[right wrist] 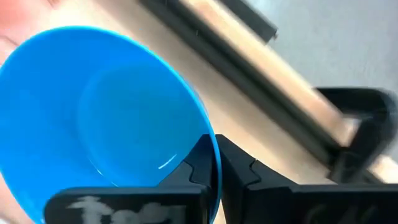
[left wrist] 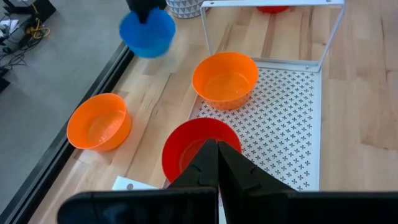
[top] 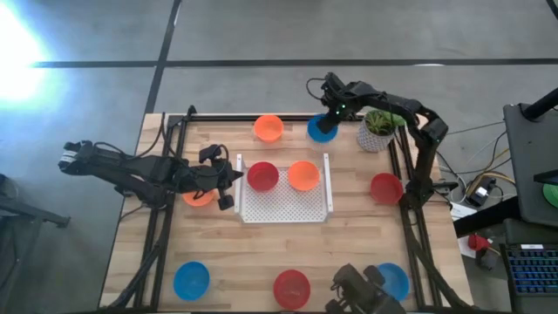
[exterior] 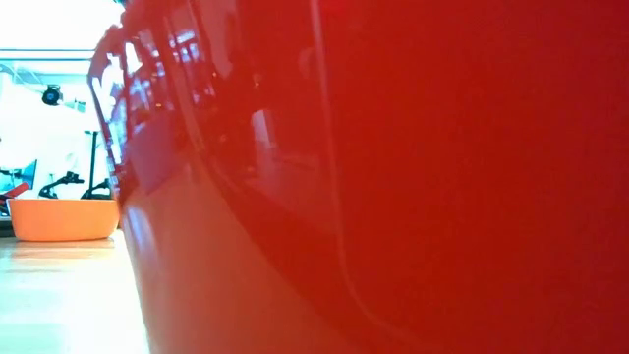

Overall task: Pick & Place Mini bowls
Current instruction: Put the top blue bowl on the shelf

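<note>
Two mini bowls, one red (top: pixel 262 176) and one orange (top: pixel 303 175), sit in the white tray (top: pixel 284 210); about seven remain on the table (top: pixel 244 253). My right fingers (right wrist: pixel 216 163) are pinched on the blue bowl (right wrist: pixel 99 106) rim at the far edge. It appears upright, mouth up; round, no long axis. My left fingers (left wrist: pixel 217 163) are closed, empty.

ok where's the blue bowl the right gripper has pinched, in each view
High view: blue bowl at the table's far edge, right gripper on it, beside the plant.
Low view: not in it; a red surface fills the picture.
Left wrist view: upper left, beyond the white tray.
Right wrist view: fills the left half, rim pinched.
Shared landmark: the tray.
</note>
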Robot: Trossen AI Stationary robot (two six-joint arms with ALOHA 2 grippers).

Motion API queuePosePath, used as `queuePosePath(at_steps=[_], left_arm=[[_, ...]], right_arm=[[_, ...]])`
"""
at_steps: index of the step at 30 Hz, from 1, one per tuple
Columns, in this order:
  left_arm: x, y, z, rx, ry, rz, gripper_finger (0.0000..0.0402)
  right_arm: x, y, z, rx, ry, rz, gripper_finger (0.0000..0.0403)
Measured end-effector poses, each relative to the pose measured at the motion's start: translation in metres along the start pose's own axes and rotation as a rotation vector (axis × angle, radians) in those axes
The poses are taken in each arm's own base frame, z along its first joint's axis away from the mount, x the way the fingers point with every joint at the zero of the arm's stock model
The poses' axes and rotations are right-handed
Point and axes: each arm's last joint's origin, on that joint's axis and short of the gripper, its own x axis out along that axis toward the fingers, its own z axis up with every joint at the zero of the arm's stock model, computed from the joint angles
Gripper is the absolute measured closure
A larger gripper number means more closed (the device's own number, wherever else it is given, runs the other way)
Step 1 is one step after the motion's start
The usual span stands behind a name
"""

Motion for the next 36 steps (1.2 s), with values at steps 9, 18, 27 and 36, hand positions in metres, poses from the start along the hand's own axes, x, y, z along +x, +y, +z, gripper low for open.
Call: queuePosePath(at_steps=[9, 18, 27, 36], left_arm=[[0.000, 0.000, 0.000, 0.000, 0.000, 0.000, 0.0401], [0.000, 0.000, 0.000, 0.000, 0.000, 0.000, 0.0401], [0.000, 0.000, 0.000, 0.000, 0.000, 0.000, 0.0401], [0.000, 0.000, 0.000, 0.001, 0.000, 0.001, 0.0401]], right_arm=[[-0.082, 0.012, -0.008, 0.003, -0.212, 0.035, 0.0394], [-0.135, 0.059, -0.029, -0.126, -0.341, 0.128, 0.0394], [-0.138, 0.120, -0.049, -0.300, -0.321, 0.222, 0.0394], [-0.114, 0.178, -0.065, -0.457, -0.257, 0.282, 0.0394]])
